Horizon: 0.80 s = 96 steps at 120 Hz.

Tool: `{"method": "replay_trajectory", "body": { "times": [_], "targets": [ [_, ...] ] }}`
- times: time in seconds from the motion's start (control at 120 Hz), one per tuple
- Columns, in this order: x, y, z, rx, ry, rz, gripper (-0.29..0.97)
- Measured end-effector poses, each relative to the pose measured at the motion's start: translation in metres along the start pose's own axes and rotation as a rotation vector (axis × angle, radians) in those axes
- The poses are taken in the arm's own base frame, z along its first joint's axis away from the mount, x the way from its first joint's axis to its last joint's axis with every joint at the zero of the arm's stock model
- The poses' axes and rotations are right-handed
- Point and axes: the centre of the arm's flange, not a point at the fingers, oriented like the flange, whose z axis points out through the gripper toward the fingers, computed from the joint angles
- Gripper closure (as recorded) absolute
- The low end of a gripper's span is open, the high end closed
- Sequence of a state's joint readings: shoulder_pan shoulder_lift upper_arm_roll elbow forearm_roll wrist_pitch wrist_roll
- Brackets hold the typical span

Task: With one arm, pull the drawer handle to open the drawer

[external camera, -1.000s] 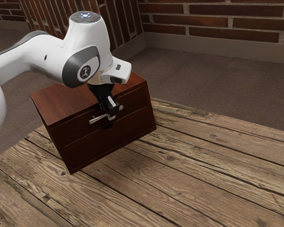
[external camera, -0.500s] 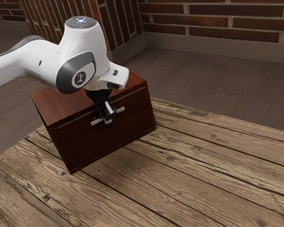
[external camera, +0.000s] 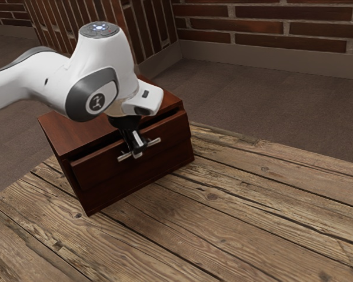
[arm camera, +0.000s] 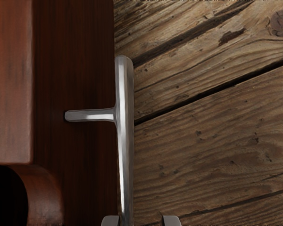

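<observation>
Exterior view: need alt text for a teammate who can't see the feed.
A white robot arm reaches in, and its black gripper straddles the silver handle of the top drawer, which stands slightly open. The dark wooden cabinet sits on a plank table, with a brick wall behind.

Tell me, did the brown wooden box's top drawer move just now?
Yes. The top wooden drawer slid out toward the exterior view's lower right; its front now sticks out past the lower front of the dark wooden cabinet.
</observation>
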State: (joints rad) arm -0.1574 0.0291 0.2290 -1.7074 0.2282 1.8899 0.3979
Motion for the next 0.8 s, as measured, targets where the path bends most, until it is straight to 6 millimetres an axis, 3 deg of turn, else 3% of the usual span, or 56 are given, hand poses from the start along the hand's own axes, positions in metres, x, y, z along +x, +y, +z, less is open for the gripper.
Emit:
{"method": "replay_trajectory", "body": {
  "times": [0.392, 0.8],
  "targets": [
    [0.003, 0.026, -0.002, -0.014, 0.003, 0.031, 0.64],
    [-0.006, 0.031, -0.004, -0.026, 0.003, 0.017, 0.61]
  ]
}}
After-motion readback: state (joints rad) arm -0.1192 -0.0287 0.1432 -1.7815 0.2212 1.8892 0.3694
